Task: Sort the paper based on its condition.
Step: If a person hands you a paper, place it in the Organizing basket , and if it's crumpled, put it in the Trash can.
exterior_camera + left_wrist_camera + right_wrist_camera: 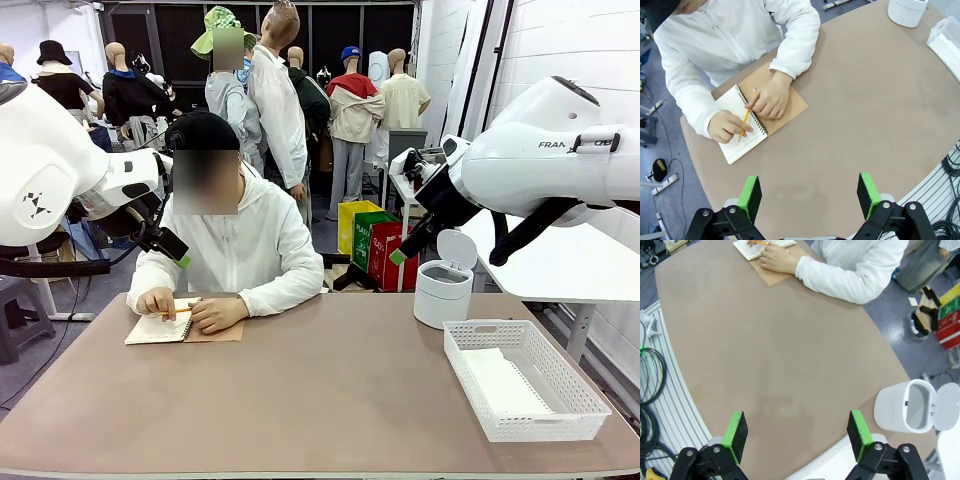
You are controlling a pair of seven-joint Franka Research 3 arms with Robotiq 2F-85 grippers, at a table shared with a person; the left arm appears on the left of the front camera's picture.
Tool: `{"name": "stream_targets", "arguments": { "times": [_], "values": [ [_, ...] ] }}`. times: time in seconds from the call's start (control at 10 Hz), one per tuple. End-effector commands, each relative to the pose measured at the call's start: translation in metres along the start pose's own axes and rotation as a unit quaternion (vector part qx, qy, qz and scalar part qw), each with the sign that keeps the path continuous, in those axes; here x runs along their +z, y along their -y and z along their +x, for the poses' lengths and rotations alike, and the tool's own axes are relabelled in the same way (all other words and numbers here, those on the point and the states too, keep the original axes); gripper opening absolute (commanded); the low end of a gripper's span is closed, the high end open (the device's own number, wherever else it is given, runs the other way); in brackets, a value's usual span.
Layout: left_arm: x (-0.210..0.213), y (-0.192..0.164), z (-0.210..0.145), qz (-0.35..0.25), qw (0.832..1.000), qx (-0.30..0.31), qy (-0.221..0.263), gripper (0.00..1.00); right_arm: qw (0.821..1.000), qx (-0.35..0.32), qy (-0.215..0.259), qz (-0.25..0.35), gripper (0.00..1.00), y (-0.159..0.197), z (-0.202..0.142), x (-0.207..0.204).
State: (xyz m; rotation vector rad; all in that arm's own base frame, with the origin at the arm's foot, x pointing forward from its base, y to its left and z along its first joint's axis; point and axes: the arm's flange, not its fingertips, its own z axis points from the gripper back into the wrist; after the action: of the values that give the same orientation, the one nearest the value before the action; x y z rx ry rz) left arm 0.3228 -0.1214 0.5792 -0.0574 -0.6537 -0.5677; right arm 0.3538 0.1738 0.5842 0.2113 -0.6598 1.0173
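A person in a white hooded top is sitting at the far side of the brown tabletop, w/ both robot arms hanging raised above it. At far left, the left end effector is hovering over bare tabletop, its green pads standing wide apart & gripping nothing. Just right of it in the front view, the person is leaning over an open spiral notebook w/ a brown kraft cover, near the tabletop's far left edge. One hand is holding an orange pencil on the white page, the other hand is resting on the notebook beside it (the wrist view shows the pencil tip touching the page).

Center of the tabletop is lying bare. Right of center, a small white bin is standing near the far edge w/ its flip lid tilted up & open. The right end effector is hanging above the tabletop by that bin, jaws spread fully & holding nothing.

At far right, a white slotted basket is sitting near the tabletop's right edge, well apart from the notebook. The paper, flat white sheets, is lying inside it on the bottom.
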Motion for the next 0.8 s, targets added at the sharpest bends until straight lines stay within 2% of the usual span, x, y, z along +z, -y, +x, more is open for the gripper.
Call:
{"name": "stream_targets", "arguments": {
  "times": [0.0,0.7],
  "values": [
    [-0.0002,-0.0009,-0.0003,-0.002,1.0,0.002,0.002,1.0,1.0,0.0,0.0,-0.003,1.0,0.0005,-0.0004,-0.0009],
    [-0.0002,-0.0009,-0.0003,-0.002,1.0,0.002,0.002,1.0,1.0,0.0,0.0,-0.003,1.0,0.0005,-0.0004,-0.0009]
  ]
}}
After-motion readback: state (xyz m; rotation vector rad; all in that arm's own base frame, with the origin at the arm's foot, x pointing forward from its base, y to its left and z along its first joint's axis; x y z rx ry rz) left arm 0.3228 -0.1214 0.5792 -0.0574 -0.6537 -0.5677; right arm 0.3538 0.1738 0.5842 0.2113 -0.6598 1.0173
